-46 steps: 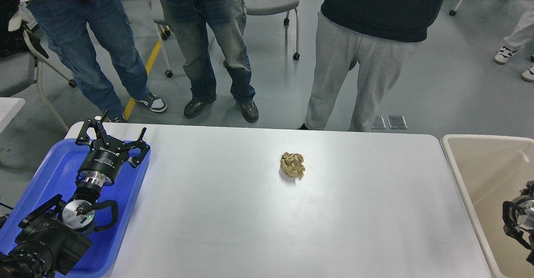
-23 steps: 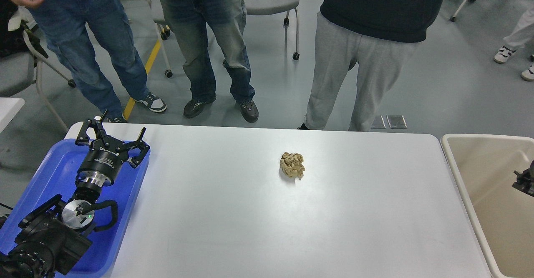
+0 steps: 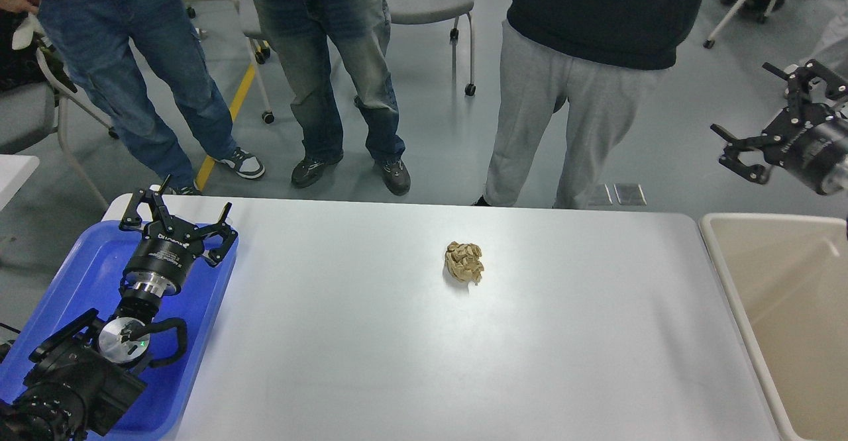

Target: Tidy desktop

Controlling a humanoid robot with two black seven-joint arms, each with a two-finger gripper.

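Observation:
The white desktop fills the lower middle of the head view. A crumpled tan paper ball lies on it a little right of centre, towards the far edge. My left gripper is open and empty, held over the far end of the blue tray at the left. My right gripper is open and empty, raised high at the right edge, above the far end of the beige tub and far from the paper ball.
Three people stand close along the far edge of the desktop; the one in grey trousers is nearest the paper ball. Chairs stand behind them. A corner of another white table shows at the far left.
My right gripper has risen from low inside the beige tub at the right edge to high above its far end. The left arm and the paper ball have not moved.

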